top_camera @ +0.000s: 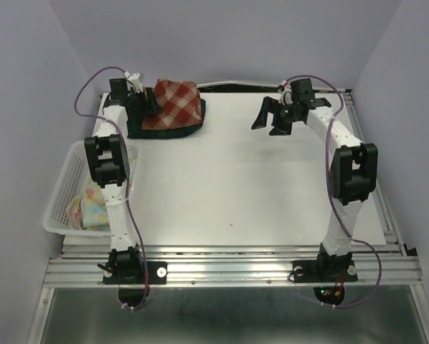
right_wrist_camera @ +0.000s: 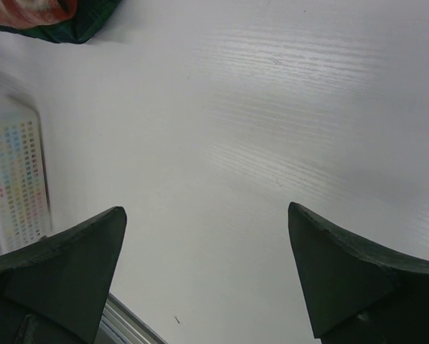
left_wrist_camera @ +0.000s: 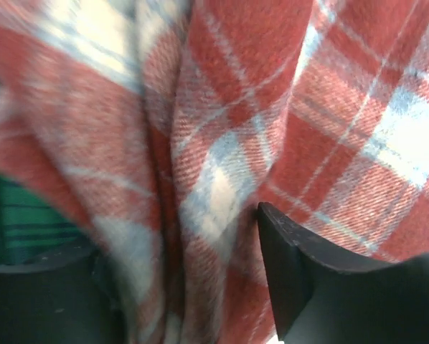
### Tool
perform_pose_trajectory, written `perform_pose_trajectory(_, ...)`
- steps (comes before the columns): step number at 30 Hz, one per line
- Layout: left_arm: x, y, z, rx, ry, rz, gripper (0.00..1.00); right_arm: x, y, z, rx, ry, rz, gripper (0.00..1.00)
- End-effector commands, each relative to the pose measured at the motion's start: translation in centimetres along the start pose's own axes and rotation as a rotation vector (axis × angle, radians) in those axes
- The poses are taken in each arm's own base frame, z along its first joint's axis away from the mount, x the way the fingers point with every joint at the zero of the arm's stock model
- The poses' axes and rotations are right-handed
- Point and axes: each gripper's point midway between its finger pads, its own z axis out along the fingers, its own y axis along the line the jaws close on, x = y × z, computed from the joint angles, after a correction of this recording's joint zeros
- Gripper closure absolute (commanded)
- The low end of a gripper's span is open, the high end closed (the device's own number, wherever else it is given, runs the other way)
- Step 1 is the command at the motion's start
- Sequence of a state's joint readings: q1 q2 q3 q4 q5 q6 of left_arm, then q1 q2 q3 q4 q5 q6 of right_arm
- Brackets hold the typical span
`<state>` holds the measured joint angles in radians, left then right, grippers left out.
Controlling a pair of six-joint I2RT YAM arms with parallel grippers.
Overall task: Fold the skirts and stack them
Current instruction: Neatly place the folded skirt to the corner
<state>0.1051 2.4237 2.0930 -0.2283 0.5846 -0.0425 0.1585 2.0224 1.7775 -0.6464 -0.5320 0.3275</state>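
Observation:
The red-and-cream plaid skirt lies bunched on top of the dark green plaid skirt at the back left of the table. My left gripper is at the pile's left edge. In the left wrist view the red plaid cloth fills the frame. Folds of it lie between the parted fingers of the left gripper, and green plaid shows at the left. My right gripper hangs open over bare table at the back right, holding nothing. The pastel flowered skirt lies in the basket.
A white mesh basket sits at the table's left edge beside the left arm and also shows in the right wrist view. The table's metal rail runs along the front edge.

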Motion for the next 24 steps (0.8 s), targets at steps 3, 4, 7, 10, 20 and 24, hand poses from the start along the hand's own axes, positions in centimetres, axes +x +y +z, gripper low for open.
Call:
perform_pose_trajectory(3, -6.4, -0.9, -4.6, -0.069, -0.119, 0.097, 0.12, -0.9, 1.0, -0.6, -0.022, -0.025, -0.04, 0.02)
perform_pose_trajectory(4, -6.6, -0.9, -5.0, -0.081, -0.122, 0.121, 0.12, -0.9, 1.0, -0.7, -0.023, -0.026, -0.042, 0.02)
perform_pose_trajectory(7, -8.3, -0.7, -7.0, -0.148, -0.167, 0.16, 0.1, -1.0, 1.1, -0.9, -0.021, -0.031, -0.049, 0.02)
perform_pose_trajectory(10, -11.5, -1.3, -10.5, -0.22, -0.27, 0.204, 0.09, -1.1, 1.2, -1.1, -0.021, -0.035, -0.057, 0.02)
perform_pose_trajectory(20, -15.6, -4.6, -15.7, -0.225, -0.374, 0.341, 0.08, -1.4, 0.8, -2.1, 0.02, -0.043, -0.155, 0.0)
perform_pose_trajectory(24, -13.4, -6.3, -17.3, -0.183, -0.306, 0.382, 0.01, -1.0, 0.0, -3.1, 0.076, -0.041, -0.219, 0.0)
